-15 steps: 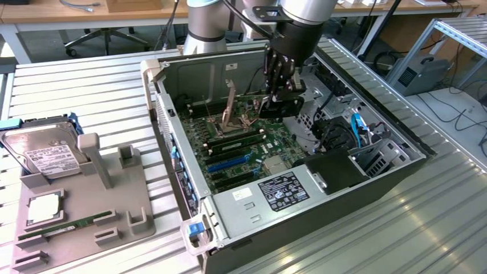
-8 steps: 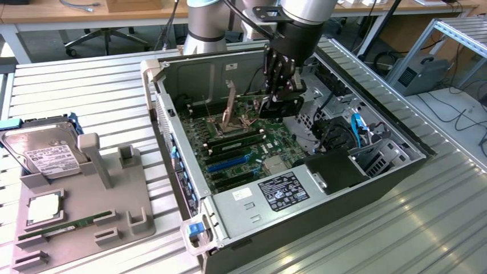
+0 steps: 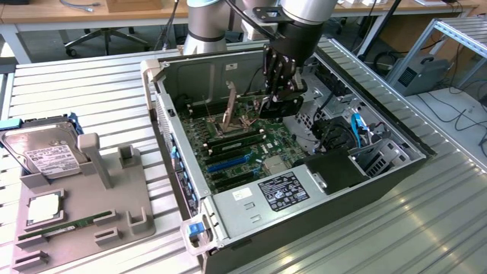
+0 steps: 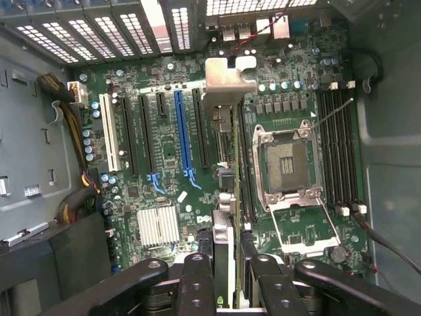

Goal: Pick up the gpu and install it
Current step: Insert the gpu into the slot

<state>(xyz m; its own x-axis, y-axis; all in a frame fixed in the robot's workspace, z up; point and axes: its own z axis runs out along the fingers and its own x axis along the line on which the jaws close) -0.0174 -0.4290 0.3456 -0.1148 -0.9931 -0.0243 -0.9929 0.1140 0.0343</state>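
My gripper (image 3: 279,85) hangs inside the open computer case (image 3: 163,108), above the motherboard (image 3: 251,148). It is shut on the gpu (image 3: 280,107), a dark card that hangs below the fingers. In the wrist view the gpu (image 4: 225,171) is seen edge-on, running away from the fingers (image 4: 197,283) to its silver end bracket (image 4: 227,82). The card floats over the board between the black expansion slots and the open CPU socket (image 4: 287,161), a little to one side of the long blue slot (image 4: 183,131).
A grey fixture (image 3: 114,194) at the exterior view's left carries a silver hard drive (image 3: 45,154), a CPU (image 3: 44,208) and a green RAM stick (image 3: 68,228). Inside the case are the power supply (image 3: 281,191), drive bays with cables (image 3: 357,131) and the raised socket lever (image 3: 228,105).
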